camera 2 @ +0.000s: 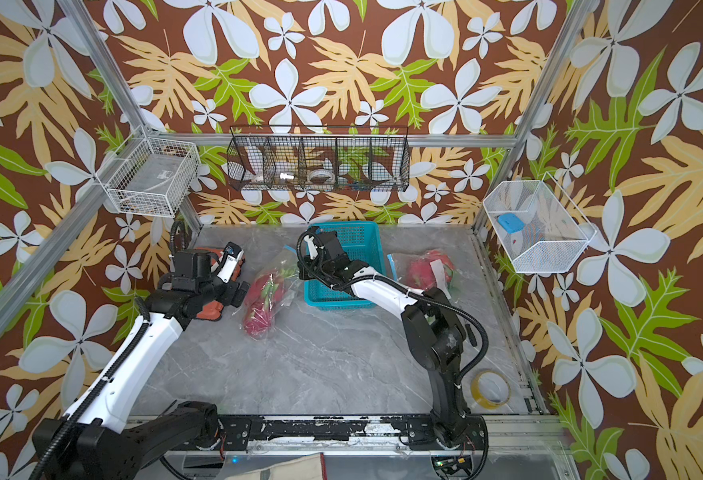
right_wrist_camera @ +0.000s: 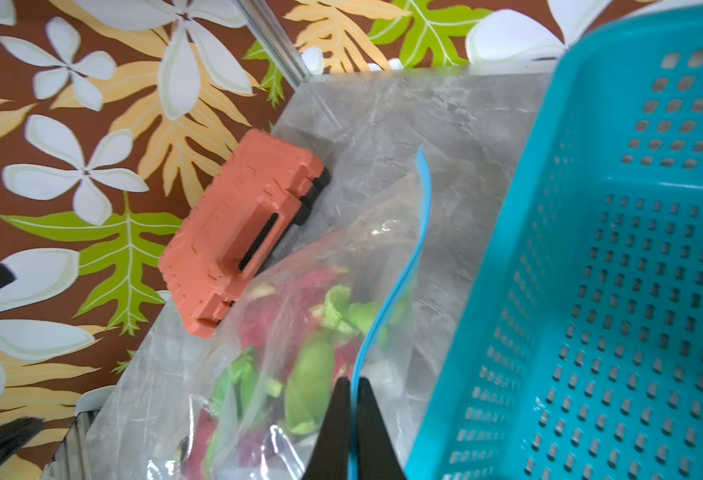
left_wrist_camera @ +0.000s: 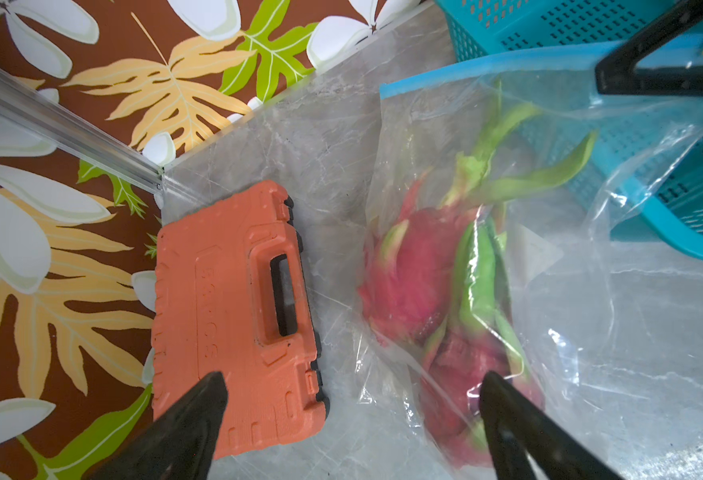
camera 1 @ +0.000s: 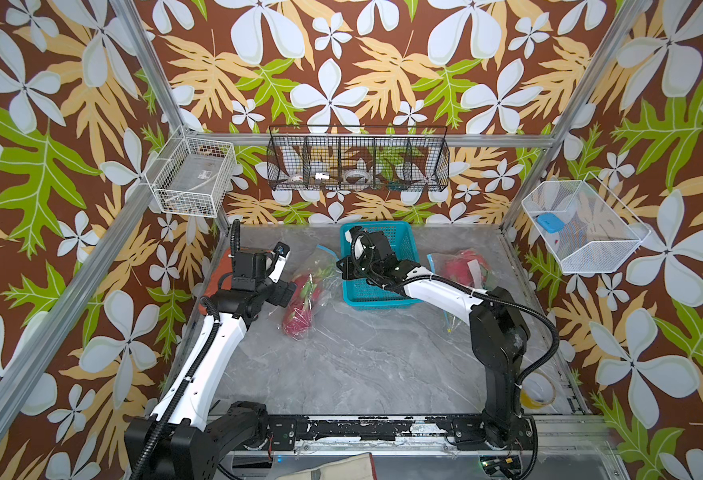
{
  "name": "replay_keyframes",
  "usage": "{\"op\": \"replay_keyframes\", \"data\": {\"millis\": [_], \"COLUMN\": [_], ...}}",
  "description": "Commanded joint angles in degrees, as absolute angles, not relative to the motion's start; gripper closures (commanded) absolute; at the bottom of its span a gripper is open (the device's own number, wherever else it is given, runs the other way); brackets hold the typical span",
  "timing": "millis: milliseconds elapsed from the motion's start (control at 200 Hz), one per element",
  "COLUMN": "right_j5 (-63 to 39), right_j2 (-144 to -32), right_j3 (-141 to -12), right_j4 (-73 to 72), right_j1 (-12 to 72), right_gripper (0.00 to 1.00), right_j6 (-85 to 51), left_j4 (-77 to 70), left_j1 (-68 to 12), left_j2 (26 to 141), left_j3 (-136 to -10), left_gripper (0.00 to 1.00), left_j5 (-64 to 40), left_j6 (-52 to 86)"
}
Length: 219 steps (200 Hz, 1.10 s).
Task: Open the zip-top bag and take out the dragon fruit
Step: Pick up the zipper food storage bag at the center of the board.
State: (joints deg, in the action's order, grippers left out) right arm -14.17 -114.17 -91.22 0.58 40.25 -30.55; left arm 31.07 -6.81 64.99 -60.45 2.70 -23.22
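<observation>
The magenta-pink, green-scaled dragon fruit (camera 1: 298, 309) lie left of centre in a top view inside a clear plastic zip-top bag (camera 1: 318, 270) whose long axis runs up-frame to its blue zip strip (right_wrist_camera: 409, 264), pinched in my closed right hand (right_wrist_camera: 352, 384), my left hand (left_wrist_camera: 352, 378) wide open beside the fruit end.

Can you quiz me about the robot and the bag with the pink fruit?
1. True or false: the right gripper is shut on the blue zip strip of the zip-top bag.
2. Where is the orange case? A: inside the teal basket. B: on the table beside that bag. C: inside the bag.
3. Fill in: the left gripper is ___.
Key: 1 true; 2 B; 3 open.
</observation>
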Motion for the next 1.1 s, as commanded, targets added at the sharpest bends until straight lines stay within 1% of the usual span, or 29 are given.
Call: {"op": "replay_keyframes", "data": {"millis": [0, 210, 390, 480, 600, 721, 806, 891, 1006, 1091], "right_j5": [-15.55, -14.24, -7.08, -3.31, 2.2, 3.29, 4.34, 5.27, 6.33, 7.58], "right_j2": [-112.94, -108.62, -107.06, -106.72, -105.93, -106.21, -106.61, -106.75, -106.44, -106.18], "right_j3": [-93.2, -93.16, -92.79, -92.3, -92.64, -94.58, -97.89, -99.81, -100.21, -99.81], "right_j4": [-0.1, -4.23, -5.32, -6.12, -7.47, -9.34, -8.3, -7.93, -8.26, -8.01], "right_j1": [41.08, 45.19, 49.12, 50.86, 53.26, 54.76, 56.04, 57.24, 58.39, 59.03], "right_gripper": [1.0, 1.0, 1.0, 1.0, 1.0, 1.0, 1.0, 1.0, 1.0, 1.0], "right_j6": [-31.19, -37.5, -49.62, -56.23, -60.92, -65.7, -65.83, -65.79, -66.31, -66.58], "left_j4": [32.28, 33.62, 34.87, 34.72, 34.72, 32.48, 29.33, 24.69, 15.72, 13.18], "left_j1": [-6.86, -8.68, -12.45, -12.85, -12.92, -12.92, -12.96, -12.94, -12.96, -13.01], "left_j2": [64.22, 60.17, 57.59, 56.21, 52.58, 48.2, 45.66, 44.11, 43.76, 44.1], "left_j3": [-62.13, -64.69, -64.36, -63.07, -60.91, -58.2, -56.25, -54.02, -51.87, -52.24], "left_gripper": [0.03, 0.03, 0.03, 0.03, 0.03, 0.04, 0.05, 0.07, 0.13, 0.16], "left_j5": [0.86, -3.96, -5.52, -6.04, -8.03, -10.55, -11.74, -9.9, -3.43, -3.29], "left_j6": [-24.27, -23.59, -22.35, -22.11, -24.04, -23.96, -24.1, -24.44, -22.76, -21.11]}}
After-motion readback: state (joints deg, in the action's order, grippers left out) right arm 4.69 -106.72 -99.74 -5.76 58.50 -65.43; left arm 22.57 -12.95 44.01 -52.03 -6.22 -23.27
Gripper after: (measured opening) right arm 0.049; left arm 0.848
